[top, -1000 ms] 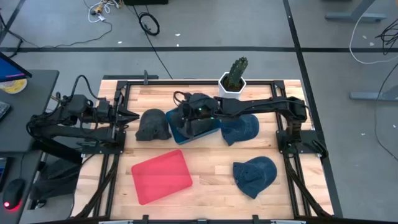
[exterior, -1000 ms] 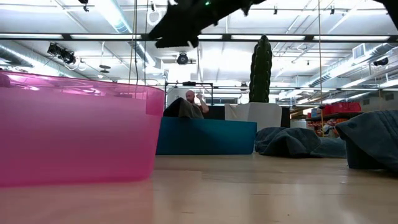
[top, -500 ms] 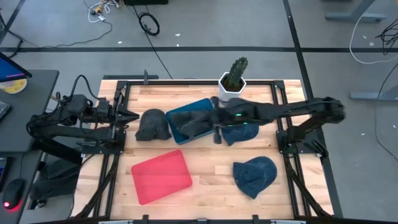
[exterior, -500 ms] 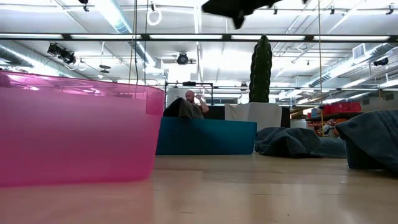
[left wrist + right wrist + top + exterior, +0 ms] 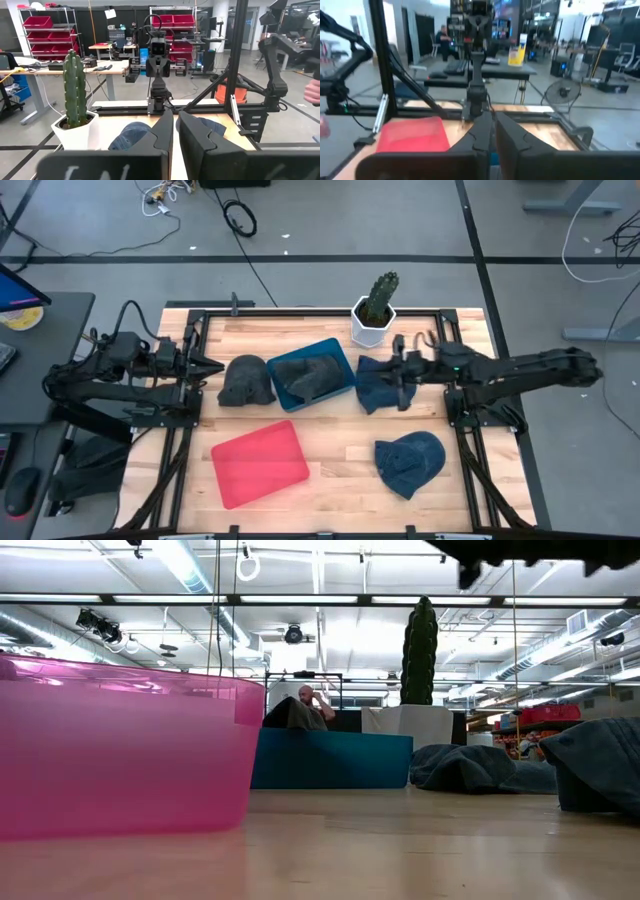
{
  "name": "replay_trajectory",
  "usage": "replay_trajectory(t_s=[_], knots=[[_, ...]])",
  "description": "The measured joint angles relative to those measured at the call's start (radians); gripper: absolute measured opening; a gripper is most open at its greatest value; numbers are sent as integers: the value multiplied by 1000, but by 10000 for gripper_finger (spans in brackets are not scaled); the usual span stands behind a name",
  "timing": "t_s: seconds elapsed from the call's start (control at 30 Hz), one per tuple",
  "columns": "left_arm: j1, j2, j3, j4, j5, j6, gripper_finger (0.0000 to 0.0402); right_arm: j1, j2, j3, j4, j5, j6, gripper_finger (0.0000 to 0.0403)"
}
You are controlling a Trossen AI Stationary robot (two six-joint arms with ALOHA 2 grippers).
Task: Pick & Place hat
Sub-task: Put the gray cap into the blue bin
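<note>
A dark grey hat lies inside the blue bin at the table's middle. Left of the bin a second dark hat rests on the wood. A blue hat lies right of the bin, and another blue hat sits near the front right. My right gripper is shut and hovers above the blue hat beside the bin, touching nothing; its fingers show pressed together. My left gripper is shut at the table's left edge, its fingers together.
A pink bin stands at the front left and fills the low view's left. A potted cactus stands at the far edge behind the bin. Black frame rails run along both sides. Bare wood lies between the pink bin and the front hat.
My right gripper has drawn back from above the blue bin toward the table's right edge and now hangs over the blue hat beside the bin. The dark hat stays lying in the blue bin.
</note>
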Motion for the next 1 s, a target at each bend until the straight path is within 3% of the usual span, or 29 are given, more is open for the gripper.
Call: replay_trajectory(t_s=[0.23,0.6,1.0], knots=[[0,0,0,0,0,0,30,22,-249,-215,124,1,20,11],[0,0,0,0,0,-31,30,22,-558,-538,487,3,-11,7],[0,0,0,1,0,-178,30,22,-813,-544,183,1,-29,8]])
